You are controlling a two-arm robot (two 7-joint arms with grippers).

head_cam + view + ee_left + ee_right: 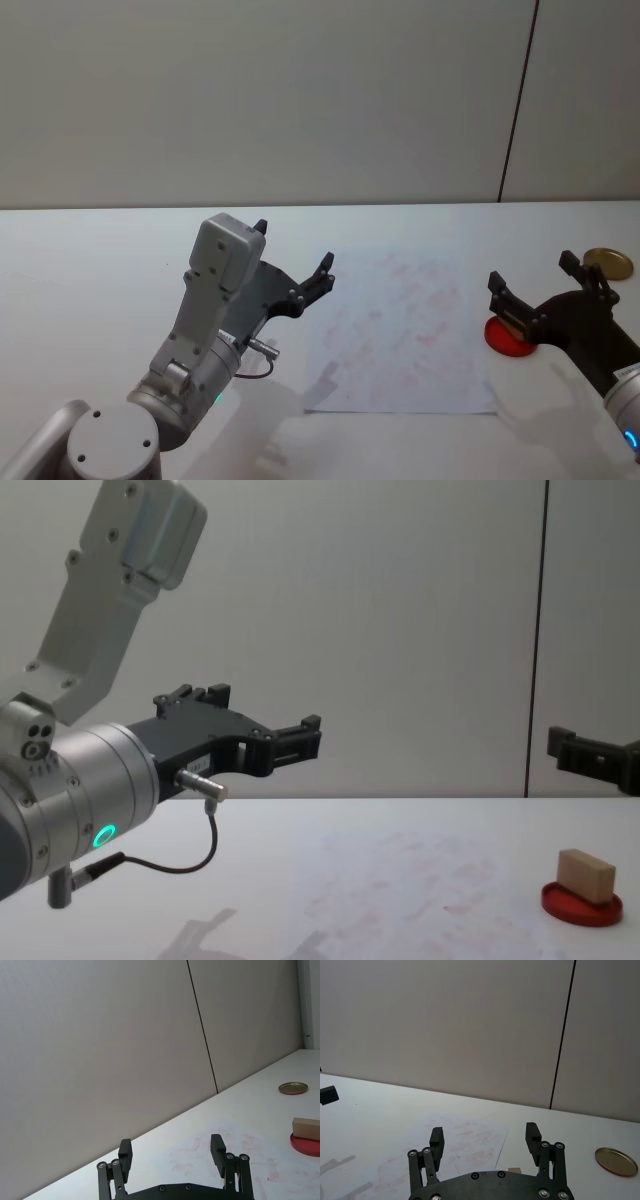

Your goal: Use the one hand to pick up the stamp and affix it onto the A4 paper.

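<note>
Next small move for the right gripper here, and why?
Probably lower the right gripper onto the stamp. Its fingers are open and it hovers above the stamp, which sits untouched on the red ink pad. The left gripper hangs raised and open, left of the A4 paper.

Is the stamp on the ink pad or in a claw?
On the pad: the stamp sits atop the red ink pad; the open right claw hangs above, apart.

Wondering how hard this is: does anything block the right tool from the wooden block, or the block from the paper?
Nothing visible. The right tool hangs over the stamp on the red pad, beside the A4 paper; the left tool hovers at its left edge.
</note>
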